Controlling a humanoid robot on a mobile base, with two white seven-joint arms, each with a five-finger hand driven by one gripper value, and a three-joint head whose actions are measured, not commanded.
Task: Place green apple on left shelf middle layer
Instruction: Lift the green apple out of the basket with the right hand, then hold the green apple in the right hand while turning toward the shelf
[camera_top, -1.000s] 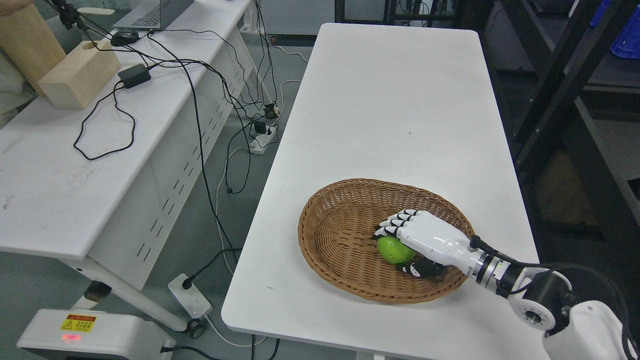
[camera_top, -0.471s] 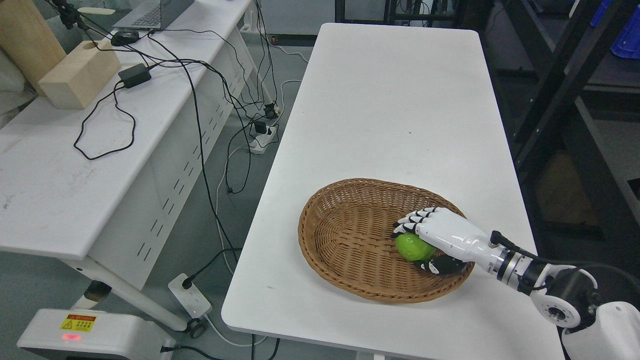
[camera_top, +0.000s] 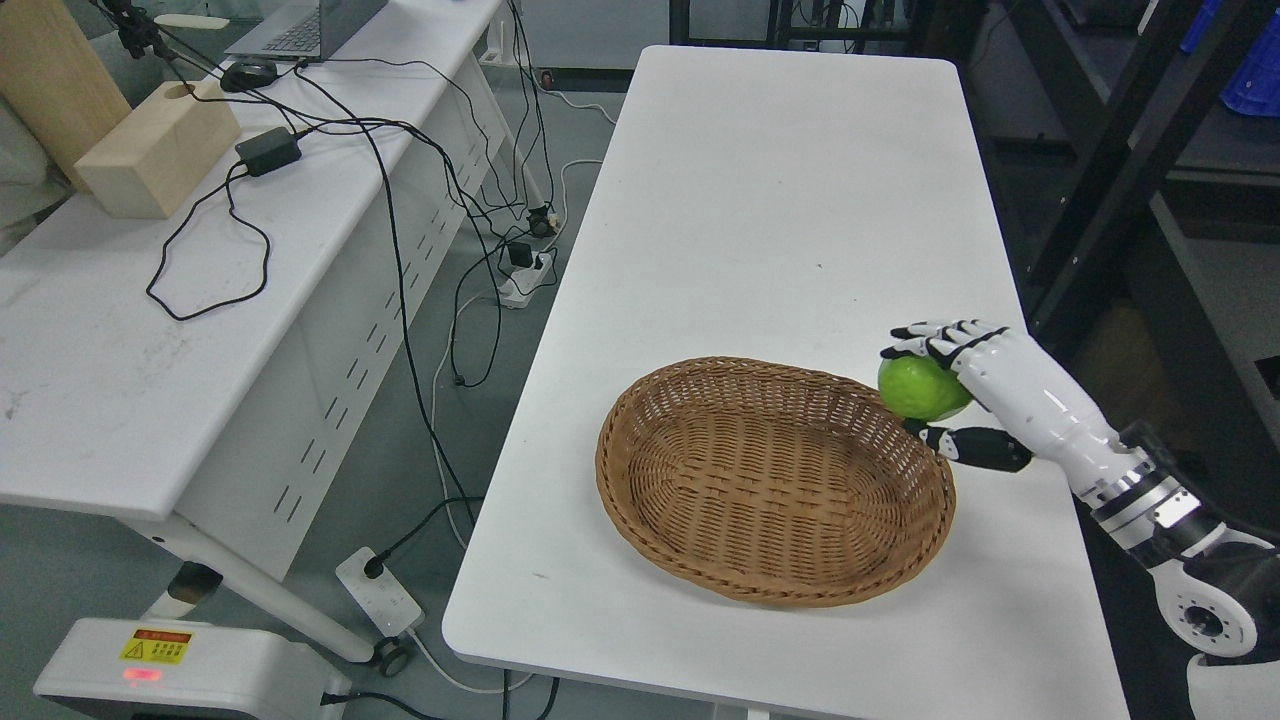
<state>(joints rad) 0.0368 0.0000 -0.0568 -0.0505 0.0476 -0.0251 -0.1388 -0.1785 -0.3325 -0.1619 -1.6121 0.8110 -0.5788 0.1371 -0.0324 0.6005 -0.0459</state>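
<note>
The green apple (camera_top: 918, 388) is held in the air over the basket's far right rim. My right hand (camera_top: 925, 385), white with black finger joints, is shut on it, fingers curled over its top and the black thumb under it. The right arm enters from the lower right corner. The brown wicker basket (camera_top: 700, 400) sits on the near part of the white table (camera_top: 780, 200) with nothing inside it. My left arm does not show. Dark shelf posts (camera_top: 1120, 150) stand to the right of the table.
A second white desk (camera_top: 130, 330) at the left carries wooden blocks (camera_top: 155, 150), a laptop (camera_top: 300, 28), a power adapter (camera_top: 268, 150) and loose black cables. Power strips and cords lie on the floor between the two tables. A blue bin (camera_top: 1255, 80) sits at the top right.
My right hand has lifted the green apple out of the basket and carried it up and to the right, past the basket's rim. The basket stayed in place.
</note>
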